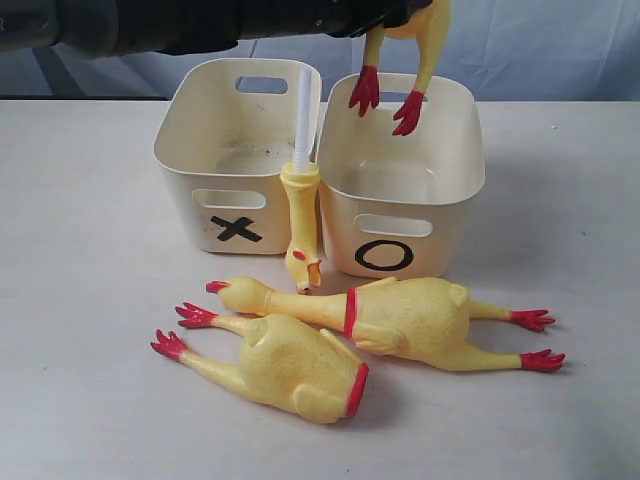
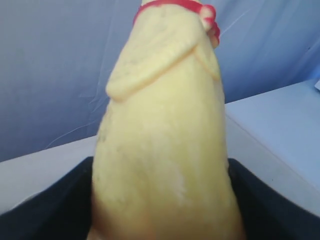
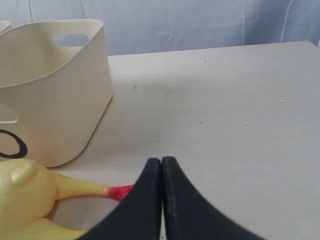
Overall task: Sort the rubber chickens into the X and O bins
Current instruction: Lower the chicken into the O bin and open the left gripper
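Observation:
My left gripper (image 1: 398, 18) reaches in from the top and is shut on a yellow rubber chicken (image 2: 160, 125). The chicken's red feet (image 1: 388, 98) dangle over the O bin (image 1: 452, 205). The X bin (image 1: 190, 140) stands to its left. A chicken head and neck on a white tube (image 1: 301, 205) leans between the two bins. In front lie a whole chicken (image 1: 410, 315) and a headless body (image 1: 290, 365). My right gripper (image 3: 161, 161) is shut on nothing, low over the table beside the whole chicken's red foot (image 3: 120, 191) and the O bin (image 3: 60, 100).
The white table (image 1: 90, 300) runs wide to both sides of the bins. A blue-grey cloth backdrop (image 1: 560, 50) hangs behind it. The black left arm (image 1: 200, 25) crosses above the X bin.

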Controlling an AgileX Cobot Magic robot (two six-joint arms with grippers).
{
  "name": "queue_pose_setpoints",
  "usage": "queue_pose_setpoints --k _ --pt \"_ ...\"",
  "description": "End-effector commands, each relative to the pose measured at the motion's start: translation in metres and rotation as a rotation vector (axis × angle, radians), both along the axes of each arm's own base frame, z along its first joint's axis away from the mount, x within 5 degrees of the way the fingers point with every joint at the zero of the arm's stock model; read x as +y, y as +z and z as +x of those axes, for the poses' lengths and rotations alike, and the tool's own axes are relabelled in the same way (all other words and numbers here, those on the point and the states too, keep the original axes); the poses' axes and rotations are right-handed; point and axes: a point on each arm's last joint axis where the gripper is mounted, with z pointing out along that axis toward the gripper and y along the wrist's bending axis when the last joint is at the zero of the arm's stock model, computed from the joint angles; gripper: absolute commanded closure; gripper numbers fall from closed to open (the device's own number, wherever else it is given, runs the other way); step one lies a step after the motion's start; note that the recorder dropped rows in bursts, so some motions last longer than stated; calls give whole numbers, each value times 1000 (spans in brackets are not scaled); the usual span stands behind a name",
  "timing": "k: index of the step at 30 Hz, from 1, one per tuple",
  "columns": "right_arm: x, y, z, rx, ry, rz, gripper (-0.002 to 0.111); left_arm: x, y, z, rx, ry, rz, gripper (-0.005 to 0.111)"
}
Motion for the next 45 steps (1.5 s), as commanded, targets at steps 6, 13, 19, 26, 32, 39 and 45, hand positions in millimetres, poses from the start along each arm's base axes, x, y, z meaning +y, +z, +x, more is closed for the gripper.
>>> queue_pose_setpoints --k 6,13,19,26,32,39,45 --pt "0 1 0 -15 4 -1 108 -4 1 -1 -5 -20 -10 88" --pt "0 1 0 -15 4 -1 108 -5 1 -1 -5 -22 -10 66" --pt "0 0 0 -11 4 -1 108 -4 0 0 -5 -16 -8 54" --pt "0 0 0 -11 4 -1 108 -4 0 0 -3 -16 -10 40" --pt "0 0 0 -11 4 -1 108 -3 0 0 5 0 -13 32" --pt "0 0 0 -13 4 -1 108 -5 1 -1 16 -16 -29 14" --pt "0 0 0 -13 4 -1 108 -6 1 -3 36 -36 -55 13"
